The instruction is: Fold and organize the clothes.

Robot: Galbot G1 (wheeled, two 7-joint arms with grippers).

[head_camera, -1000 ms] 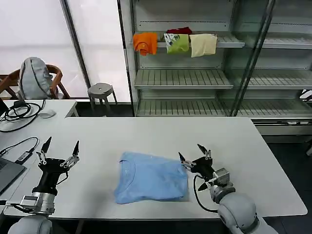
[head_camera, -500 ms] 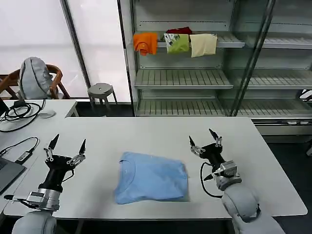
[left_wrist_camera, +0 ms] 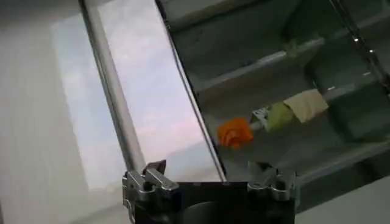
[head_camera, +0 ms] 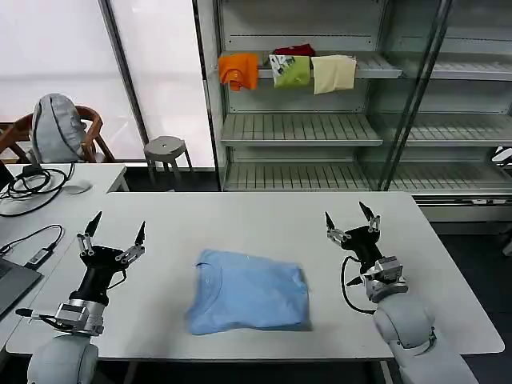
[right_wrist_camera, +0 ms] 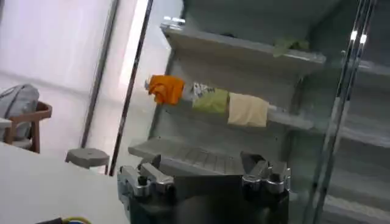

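Your left hand point(head_camera: 112, 234) hovers over the desk point(head_camera: 240, 220) at about 9 o'clock from the T-shirt, fingers released and spread wide, tips pointing up, gripping nothing. Your right hand point(head_camera: 352, 223) mirrors it at about 2 o'clock from the T-shirt, also released, fingers splayed and empty, lifted off the surface. Between the two hands, apart from both, the sky-blue T-shirt point(head_camera: 248, 293) lies folded into a rough rectangle near the front edge of the desk, neckline toward your left. Beyond the desk at 12 o'clock stands a shelf rack point(head_camera: 320, 128); on its upper shelf sit an orange garment point(head_camera: 238, 70), a green garment point(head_camera: 291, 71) and a cream garment point(head_camera: 334, 74) side by side.
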